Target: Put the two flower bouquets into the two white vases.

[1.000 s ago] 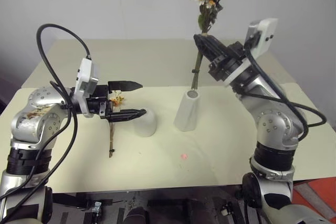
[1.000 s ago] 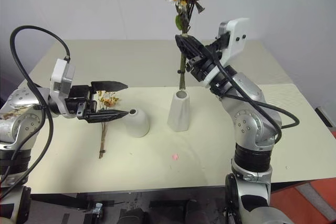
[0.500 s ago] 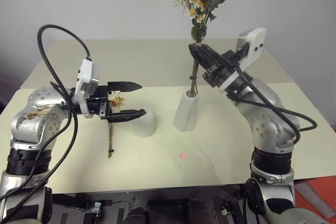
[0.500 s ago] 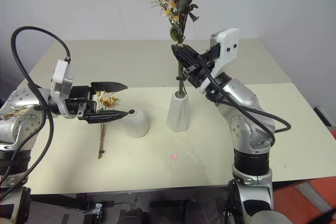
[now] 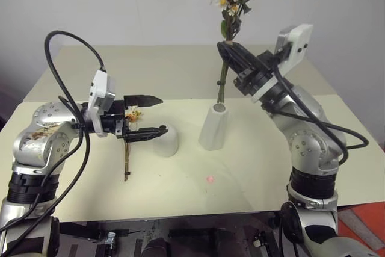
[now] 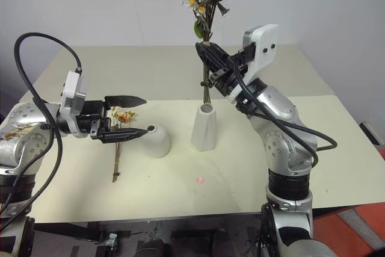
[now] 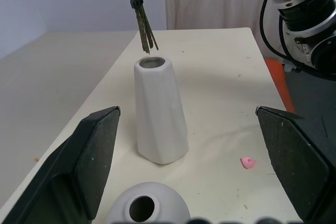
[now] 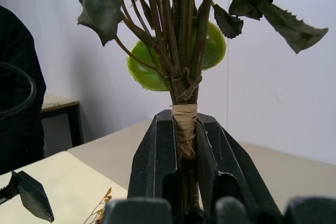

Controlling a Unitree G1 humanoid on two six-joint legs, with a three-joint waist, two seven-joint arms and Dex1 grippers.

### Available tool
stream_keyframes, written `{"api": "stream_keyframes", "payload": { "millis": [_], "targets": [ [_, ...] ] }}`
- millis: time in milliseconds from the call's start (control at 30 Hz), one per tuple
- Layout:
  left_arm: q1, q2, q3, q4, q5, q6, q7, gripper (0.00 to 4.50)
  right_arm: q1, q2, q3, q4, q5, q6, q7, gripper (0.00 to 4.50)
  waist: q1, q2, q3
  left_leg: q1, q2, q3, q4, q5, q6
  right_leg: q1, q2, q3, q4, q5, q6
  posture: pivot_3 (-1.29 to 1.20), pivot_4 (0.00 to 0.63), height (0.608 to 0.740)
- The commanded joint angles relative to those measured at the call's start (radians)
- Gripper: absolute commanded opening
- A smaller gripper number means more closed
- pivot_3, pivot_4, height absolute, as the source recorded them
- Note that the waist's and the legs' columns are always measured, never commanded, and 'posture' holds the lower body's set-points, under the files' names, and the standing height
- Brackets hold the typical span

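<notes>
Tall vase (image 7: 159, 116): matt white, ceramic-looking, w/ faint facets. Squat vase (image 5: 166, 141): same matt white, smooth. Table (image 5: 252, 173): pale cream, smooth, low sheen. Bouquet (image 8: 178, 40) stems bound w/ rough tan paper tape; leaves look dry, dull. Right gripper (image 8: 185, 156) fingers: smooth black plastic.

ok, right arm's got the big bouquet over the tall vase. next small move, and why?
Probably lower it straight down. The right end effector is shut on the bouquet, and its stem tips hang just above the tall vase mouth, not yet inside.
</notes>
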Motion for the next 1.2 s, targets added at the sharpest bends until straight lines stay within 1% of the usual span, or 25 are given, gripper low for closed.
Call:
{"api": "stream_keyframes", "payload": {
  "millis": [33,400,600,733,900,1033,1100,1167,1200],
  "targets": [
    [-0.004,0.019,0.029,-0.031,-0.012,-0.001,0.007,4.50,0.015,0.007,0.007,-0.008,-0.006,-0.038,-0.004,0.21,-0.001,0.000,0.000,0.000,0.000,0.000,0.000,0.000,0.000,0.000,0.000,0.000,0.000,0.000,0.000,0.00,0.150,0.740],
    [0.003,0.031,0.034,-0.037,-0.013,0.007,0.024,4.50,0.065,0.020,0.032,0.034,-0.039,-0.079,0.000,0.21,0.000,0.000,0.000,0.000,0.000,0.000,0.000,0.000,0.000,0.000,0.000,0.000,0.000,0.000,0.000,0.00,0.150,0.740],
    [0.028,0.062,0.060,-0.049,-0.022,0.028,0.027,4.50,0.141,0.017,0.040,-0.044,-0.032,-0.061,-0.016,0.21,-0.002,0.000,0.000,0.000,0.000,0.000,0.000,0.000,0.000,0.000,0.000,0.000,0.000,0.000,0.000,0.00,0.150,0.740],
    [0.040,0.065,0.064,-0.056,-0.022,0.036,0.039,4.50,0.170,0.015,0.048,-0.055,-0.041,-0.066,-0.023,0.21,0.000,0.000,0.000,0.000,0.000,0.000,0.000,0.000,0.000,0.000,0.000,0.000,0.000,0.000,0.000,0.00,0.150,0.740],
    [0.061,0.068,0.068,-0.077,-0.032,0.056,0.054,4.50,0.179,0.028,0.065,-0.032,-0.060,-0.082,-0.027,0.21,-0.001,0.000,0.000,0.000,0.000,0.000,0.000,0.000,0.000,0.000,0.000,0.000,0.000,0.000,0.000,0.00,0.150,0.740],
    [0.109,0.083,0.085,-0.097,-0.032,0.085,0.080,4.50,0.186,0.055,0.088,0.013,-0.091,-0.107,-0.034,0.21,-0.003,0.000,0.000,0.001,0.000,0.000,0.000,0.000,0.000,0.000,0.000,0.000,0.000,0.000,0.000,0.00,0.150,0.740],
    [0.130,0.096,0.086,-0.096,-0.009,0.084,0.101,4.50,0.199,0.061,0.086,0.010,-0.092,-0.105,-0.036,0.94,-0.002,0.000,0.000,0.001,0.000,0.000,0.000,0.000,0.000,0.000,0.000,0.000,0.000,0.000,0.000,0.00,0.150,0.740],
    [0.141,0.101,0.089,-0.096,0.017,0.113,0.169,4.50,0.221,0.061,0.084,-0.012,-0.086,-0.095,-0.038,1.47,0.000,0.000,0.000,0.001,0.000,0.000,0.000,0.000,0.000,0.000,0.000,0.000,0.000,0.000,0.000,0.00,0.150,0.740],
    [0.145,0.102,0.094,-0.095,0.025,0.126,0.199,4.50,0.232,0.056,0.084,-0.023,-0.086,-0.092,-0.037,1.80,0.001,0.000,0.000,0.001,0.000,0.000,0.000,0.000,0.000,0.000,0.000,0.000,0.000,0.000,0.000,0.00,0.150,0.740]
  ]
}}
